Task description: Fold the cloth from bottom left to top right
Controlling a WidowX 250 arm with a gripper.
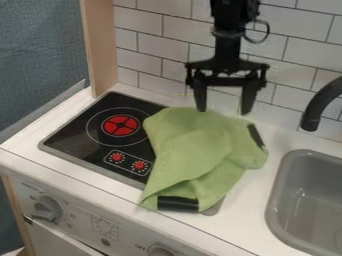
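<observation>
Gripper [224, 111] hangs over the cloth's back edge, jaws spread, released, nothing between them. Cloth [190, 145], green, lies rumpled with partly folded layers across the right side of the stove [75, 131] and onto the counter [248, 192], left of the sink [279, 187]. Black patches at its right and near edges; can't tell if they're part of it. Red burner [121, 125] and both red knobs [139, 165] uncovered, left of cloth.
</observation>
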